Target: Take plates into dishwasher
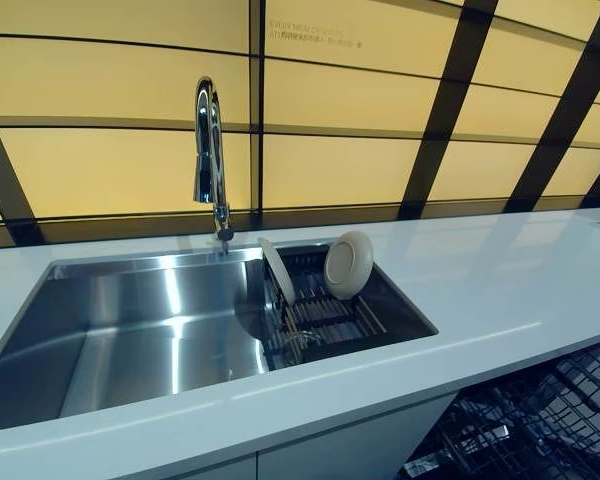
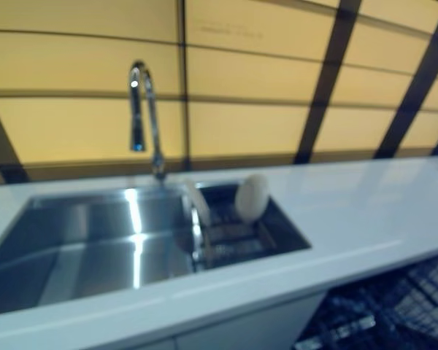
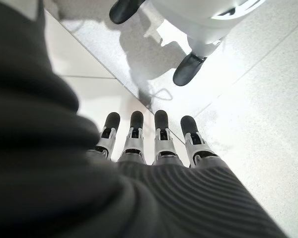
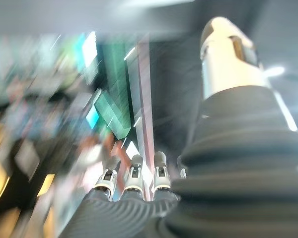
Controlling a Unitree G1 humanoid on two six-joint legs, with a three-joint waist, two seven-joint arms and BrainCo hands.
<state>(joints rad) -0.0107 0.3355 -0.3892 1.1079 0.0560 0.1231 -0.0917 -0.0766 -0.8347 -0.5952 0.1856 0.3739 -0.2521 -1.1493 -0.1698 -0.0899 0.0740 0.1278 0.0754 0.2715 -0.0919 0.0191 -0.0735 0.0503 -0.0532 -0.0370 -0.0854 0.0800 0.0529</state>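
Plates [image 1: 348,264] stand in the sink rack [image 1: 320,320] — both hands [image 3: 154,144] [image 4: 134,183] straight-fingered, empty.

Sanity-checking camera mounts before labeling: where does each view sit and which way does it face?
Left eye view: head, facing down at sink, faucet, two plates in the rack; no hands.
Right eye view: same scene, slightly offset; dishwasher rack at lower right in both.
Left wrist view: along left hand, straight fingers pointing at floor.
Right wrist view: along right hand, fingers straight, blurred surroundings.
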